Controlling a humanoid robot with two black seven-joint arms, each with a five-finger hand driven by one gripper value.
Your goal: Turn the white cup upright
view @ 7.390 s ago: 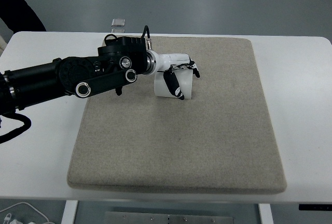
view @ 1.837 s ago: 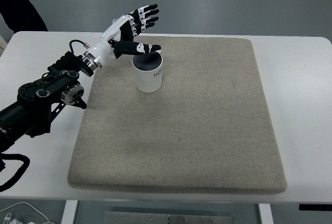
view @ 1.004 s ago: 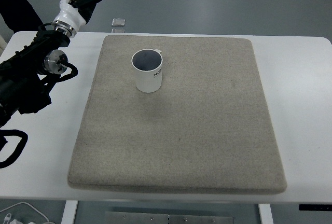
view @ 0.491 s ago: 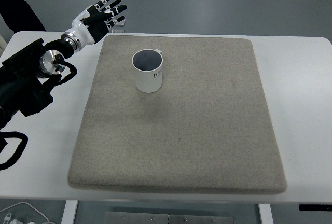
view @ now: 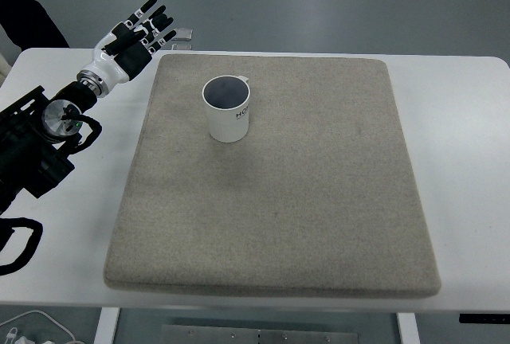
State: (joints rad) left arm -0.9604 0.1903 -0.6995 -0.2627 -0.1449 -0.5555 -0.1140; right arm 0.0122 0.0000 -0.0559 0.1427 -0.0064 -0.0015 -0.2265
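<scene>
Top view. The white cup (view: 227,110) is shown standing upright, mouth open to the camera, on the grey felt mat (view: 271,193) in the upper left part of the mat; dark print is visible on its side wall but is too small to be read. The mat is laid on the white surface (view: 462,161). The left hand (view: 130,33) is seen at the upper left of the frame, over the surface's edge beside the mat's upper left corner and well apart from the cup; its fingers are spread and nothing is held. The left arm (view: 40,137) enters from the left edge. The right arm is not in view. A small clear object (view: 182,35) lies at the surface's far edge, just beside the hand. A dark-sleeved figure (view: 28,9) is partly visible in the upper left corner.

The flip itself is judged complete, since the cup rests on its base. The step in hand is taken to be withdrawal. Only a clear retreat of the arm is called for, without the cup being brushed.
</scene>
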